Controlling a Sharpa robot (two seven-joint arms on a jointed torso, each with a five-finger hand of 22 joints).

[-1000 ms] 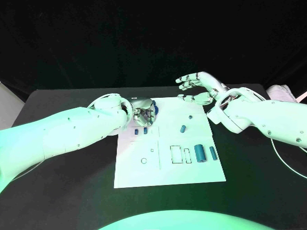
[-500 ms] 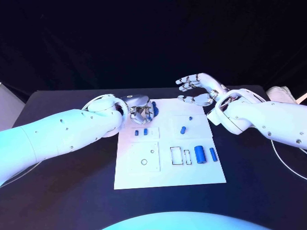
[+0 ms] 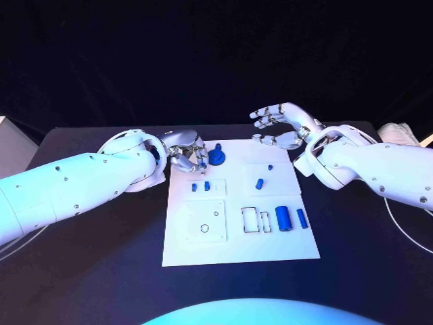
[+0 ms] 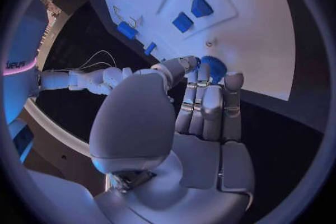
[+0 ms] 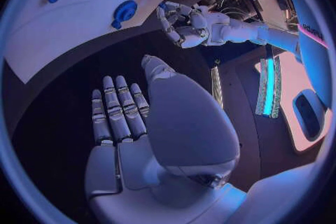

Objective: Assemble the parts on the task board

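1. Left hand [image 3: 189,154] sits at the far left corner of the task board [image 3: 241,233], arm reaching in low across the counter [image 3: 90,271]. Its fingers are curled in beside a round blue part [image 3: 216,158]; in the left wrist view the fingertips [image 4: 190,63] lie against this part [image 4: 213,69], but whether they pinch it or merely touch it cannot be told.
2. Right hand [image 3: 281,125] hovers above the board's far right corner, palm turned toward the left hand, fingers apart and loosely bent, holding nothing. The right wrist view shows its fingers [image 5: 115,115] stretched side by side over the dark counter, clear of the board.
3. Round blue part: at the far left corner of the board, a stub rising from it away from the robot; its lower edge is in plain view in the head view.
4. Two short blue parts [image 3: 200,186] lie side by side in a square recess nearer the robot, long axes running near-to-far.
5. One oblong part [image 3: 260,182] lies slightly slanted at mid-board; a tiny piece [image 3: 269,166] beyond it is too small to make out.
6. Two blue cylinders [image 3: 289,218], thick and thin, lie parallel at the right edge, long axes near-to-far.
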